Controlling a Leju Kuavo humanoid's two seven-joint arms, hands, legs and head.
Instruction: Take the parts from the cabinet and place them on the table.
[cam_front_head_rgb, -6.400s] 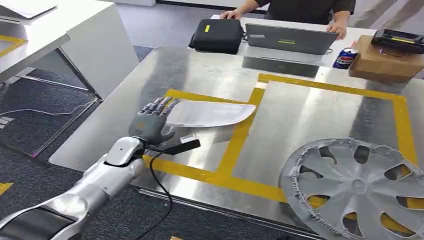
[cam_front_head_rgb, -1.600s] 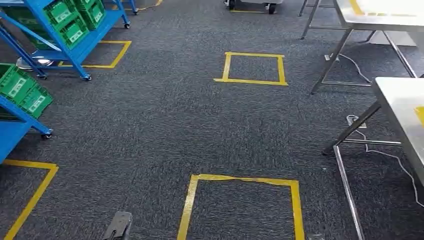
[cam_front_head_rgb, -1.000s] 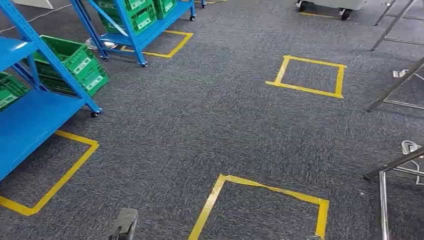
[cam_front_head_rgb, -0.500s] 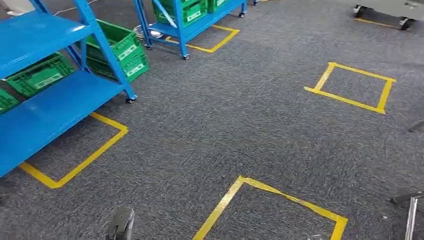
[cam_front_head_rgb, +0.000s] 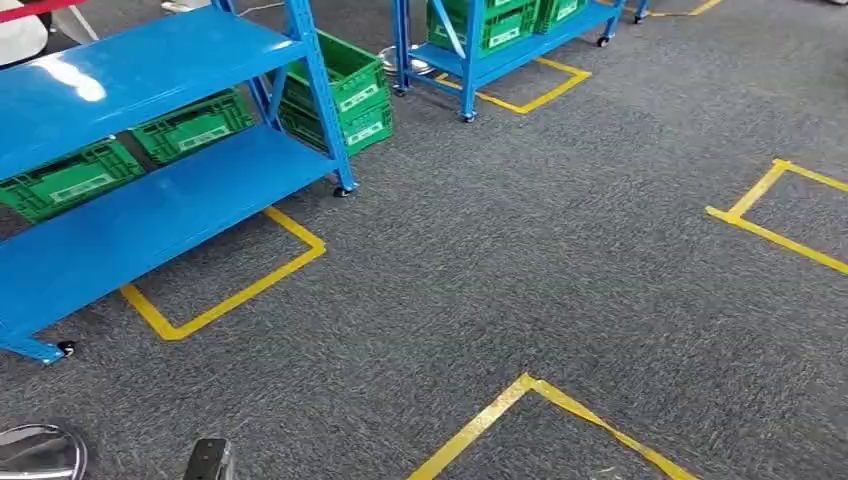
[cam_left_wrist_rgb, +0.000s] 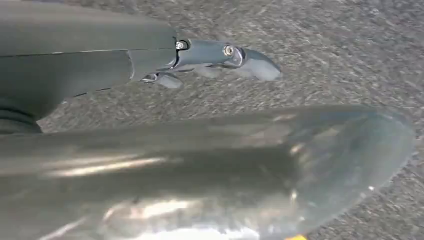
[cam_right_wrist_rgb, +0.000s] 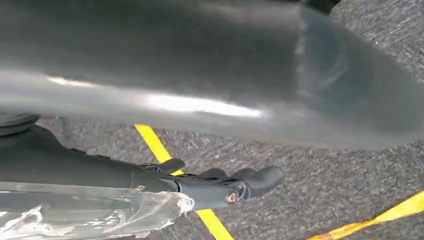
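A blue shelving rack (cam_front_head_rgb: 150, 60) stands at the left of the head view, its upper and lower shelves bare. Green crates (cam_front_head_rgb: 70, 178) sit behind and beside it, one (cam_front_head_rgb: 345, 85) past its corner post. Farther back, a second blue rack (cam_front_head_rgb: 480, 62) carries more green crates. In the left wrist view my left hand (cam_left_wrist_rgb: 200, 60) hangs over grey carpet with fingers stretched out and nothing in it. My right hand (cam_right_wrist_rgb: 210, 182) also hangs over the carpet, fingers out, holding nothing.
Grey carpet carries yellow tape squares: one beside the near rack (cam_front_head_rgb: 225, 295), one at the front (cam_front_head_rgb: 540, 395), one at the right edge (cam_front_head_rgb: 770, 230). The racks stand on small castors (cam_front_head_rgb: 65, 348). A white object (cam_front_head_rgb: 20, 35) shows at the far left corner.
The whole view has swung from the steel table to the floor and on toward the blue racks, which now lie closer and further right. Both hands hang with nothing in them.
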